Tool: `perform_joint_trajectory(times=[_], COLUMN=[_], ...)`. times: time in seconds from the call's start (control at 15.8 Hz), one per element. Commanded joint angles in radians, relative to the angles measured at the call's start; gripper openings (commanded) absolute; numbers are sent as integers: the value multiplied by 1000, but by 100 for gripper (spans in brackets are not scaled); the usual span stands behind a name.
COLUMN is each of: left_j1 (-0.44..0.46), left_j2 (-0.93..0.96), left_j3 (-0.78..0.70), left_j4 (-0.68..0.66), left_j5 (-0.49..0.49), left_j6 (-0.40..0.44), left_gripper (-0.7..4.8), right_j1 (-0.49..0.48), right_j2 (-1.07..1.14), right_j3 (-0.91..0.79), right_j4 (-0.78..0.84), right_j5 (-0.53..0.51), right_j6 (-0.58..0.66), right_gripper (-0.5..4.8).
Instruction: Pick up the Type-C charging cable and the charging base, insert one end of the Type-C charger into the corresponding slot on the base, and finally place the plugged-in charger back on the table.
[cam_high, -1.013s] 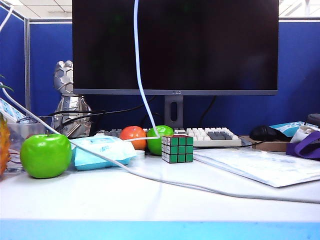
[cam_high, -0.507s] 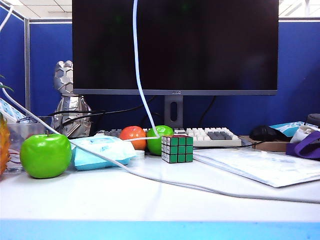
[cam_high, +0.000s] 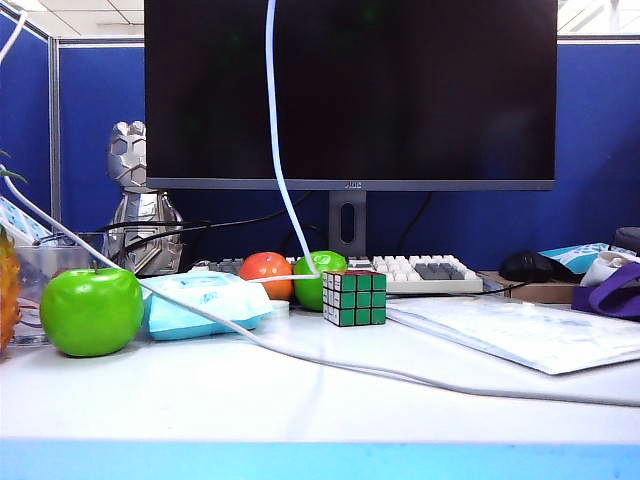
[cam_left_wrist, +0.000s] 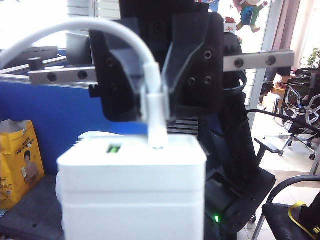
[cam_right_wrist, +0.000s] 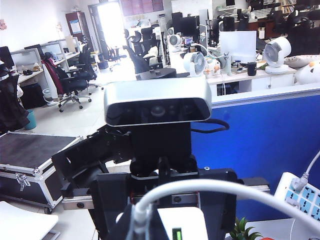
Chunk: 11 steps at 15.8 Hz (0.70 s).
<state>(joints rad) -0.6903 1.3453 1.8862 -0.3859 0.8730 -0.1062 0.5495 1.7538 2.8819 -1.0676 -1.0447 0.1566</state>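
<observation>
Neither gripper shows in the exterior view; only the thin white Type-C charging cable (cam_high: 275, 150) hangs from above down to the table (cam_high: 250, 405). In the left wrist view the white charging base (cam_left_wrist: 132, 190) fills the foreground, raised off the table and hiding my left gripper's own fingers. Facing it, my right gripper (cam_left_wrist: 156, 107) is shut on the cable's plug (cam_left_wrist: 156, 125), whose tip meets the base's top face beside a green-lit slot (cam_left_wrist: 114, 148). In the right wrist view my right gripper (cam_right_wrist: 142, 222) pinches the cable, and my left gripper (cam_right_wrist: 172, 212) holds the base (cam_right_wrist: 187, 222).
On the table stand a green apple (cam_high: 92, 310), a pale blue tissue pack (cam_high: 200, 303), an orange (cam_high: 266, 270), a Rubik's cube (cam_high: 355, 297) and papers (cam_high: 520, 332). A thicker greyish cable (cam_high: 330, 366) crosses the desk. Monitor (cam_high: 350, 90) and keyboard (cam_high: 425, 272) stand behind.
The upper part of the hanging cable has shifted slightly to the left. Nothing on the table has moved.
</observation>
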Motion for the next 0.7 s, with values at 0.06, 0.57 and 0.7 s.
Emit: perform_joint_trajectory(times=[0.06, 0.57, 0.7], left_j1=[-1, -1, -1], left_j2=[-5, -12, -18], left_j3=[6, 6, 6], left_j4=[44, 73, 73], left_j5=[3, 3, 3], left_j6=[-3, -26, -25], left_gripper=[-6, -6, -7], right_j1=[3, 125, 125], right_j2=[-3, 0, -10], right_j3=[2, 3, 3], right_j4=[-58, -285, -305], right_j5=[-31, 112, 129], right_j6=[-50, -221, -240], right_gripper=[-1, -1, -1])
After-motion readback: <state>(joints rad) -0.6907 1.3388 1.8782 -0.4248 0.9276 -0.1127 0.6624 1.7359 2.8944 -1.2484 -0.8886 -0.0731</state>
